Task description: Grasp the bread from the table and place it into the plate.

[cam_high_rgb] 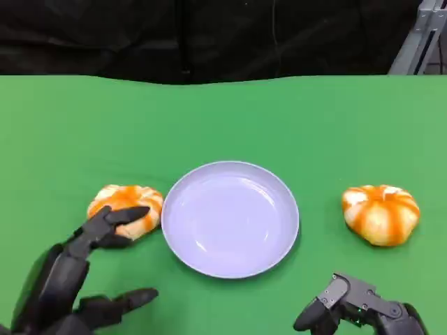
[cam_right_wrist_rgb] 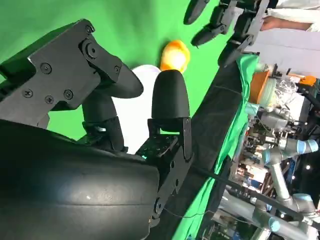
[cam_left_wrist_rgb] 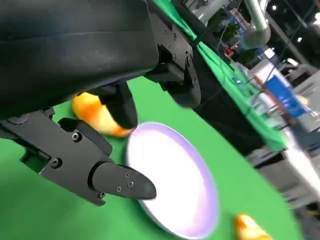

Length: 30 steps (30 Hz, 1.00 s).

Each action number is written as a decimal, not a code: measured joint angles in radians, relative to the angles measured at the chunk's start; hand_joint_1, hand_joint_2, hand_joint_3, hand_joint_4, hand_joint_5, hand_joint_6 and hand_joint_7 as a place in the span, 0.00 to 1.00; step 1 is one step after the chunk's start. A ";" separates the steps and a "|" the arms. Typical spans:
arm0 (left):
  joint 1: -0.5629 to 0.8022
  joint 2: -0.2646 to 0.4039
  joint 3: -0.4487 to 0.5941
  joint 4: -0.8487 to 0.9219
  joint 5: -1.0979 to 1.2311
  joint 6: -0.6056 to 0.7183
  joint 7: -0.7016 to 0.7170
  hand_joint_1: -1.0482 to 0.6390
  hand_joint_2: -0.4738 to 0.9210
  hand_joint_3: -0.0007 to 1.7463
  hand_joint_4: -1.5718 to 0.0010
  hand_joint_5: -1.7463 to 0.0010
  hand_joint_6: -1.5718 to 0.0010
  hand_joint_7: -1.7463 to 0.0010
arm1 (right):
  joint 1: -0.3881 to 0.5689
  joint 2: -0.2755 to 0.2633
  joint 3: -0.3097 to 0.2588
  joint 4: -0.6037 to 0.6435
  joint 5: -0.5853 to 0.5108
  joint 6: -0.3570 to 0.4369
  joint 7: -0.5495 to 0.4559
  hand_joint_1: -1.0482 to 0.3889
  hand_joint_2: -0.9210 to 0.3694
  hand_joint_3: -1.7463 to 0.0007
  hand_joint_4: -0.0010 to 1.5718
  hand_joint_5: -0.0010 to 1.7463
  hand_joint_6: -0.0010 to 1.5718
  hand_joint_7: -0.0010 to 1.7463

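A pale lilac plate (cam_high_rgb: 230, 220) lies empty at the middle of the green table. One orange-and-white bread (cam_high_rgb: 124, 207) sits just left of it, a second bread (cam_high_rgb: 380, 213) well to its right. My left hand (cam_high_rgb: 84, 276) is spread beside the left bread, one fingertip (cam_high_rgb: 133, 214) held above the bread's near side and the thumb low and apart; it grips nothing. The left wrist view shows that bread (cam_left_wrist_rgb: 97, 116) past the fingers (cam_left_wrist_rgb: 120, 182), beside the plate (cam_left_wrist_rgb: 175, 185). My right hand (cam_high_rgb: 356, 307) hovers near the front edge, below the right bread, holding nothing.
The green table (cam_high_rgb: 223, 118) ends at a dark backdrop behind. In the right wrist view the plate (cam_right_wrist_rgb: 137, 107), the left bread (cam_right_wrist_rgb: 175, 55) and my left hand (cam_right_wrist_rgb: 225, 20) show beyond the fingers, with a person's sleeve (cam_right_wrist_rgb: 290, 15) past the table edge.
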 measured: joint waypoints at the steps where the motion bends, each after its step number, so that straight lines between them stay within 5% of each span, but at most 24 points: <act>1: -0.009 0.006 -0.003 -0.015 0.042 0.029 0.007 0.29 1.00 0.00 0.94 0.58 0.87 0.91 | -0.002 0.001 0.002 0.000 -0.001 0.000 0.000 0.68 0.42 0.26 0.46 0.92 0.47 0.73; 7: -0.071 0.022 -0.053 -0.061 0.216 0.197 0.015 0.30 1.00 0.00 0.92 0.59 0.88 0.94 | -0.012 0.001 0.007 0.010 -0.002 0.001 -0.001 0.68 0.41 0.26 0.46 0.92 0.47 0.73; 15: -0.073 0.040 -0.078 -0.077 0.223 0.240 0.016 0.31 1.00 0.02 0.91 0.60 0.82 0.93 | -0.012 0.001 0.007 0.017 -0.002 0.006 -0.001 0.68 0.41 0.27 0.45 0.92 0.47 0.73; 22: -0.398 0.100 -0.238 0.105 0.506 0.516 -0.119 0.34 1.00 0.00 0.81 0.71 0.73 0.97 | 0.001 0.001 0.017 0.012 -0.001 0.011 -0.002 0.68 0.42 0.26 0.45 0.93 0.47 0.73; 30: -0.424 0.123 -0.284 0.121 0.506 0.569 -0.120 0.34 1.00 0.00 0.80 0.73 0.73 0.98 | -0.002 0.001 0.017 0.012 -0.001 0.013 -0.003 0.68 0.42 0.26 0.45 0.93 0.47 0.74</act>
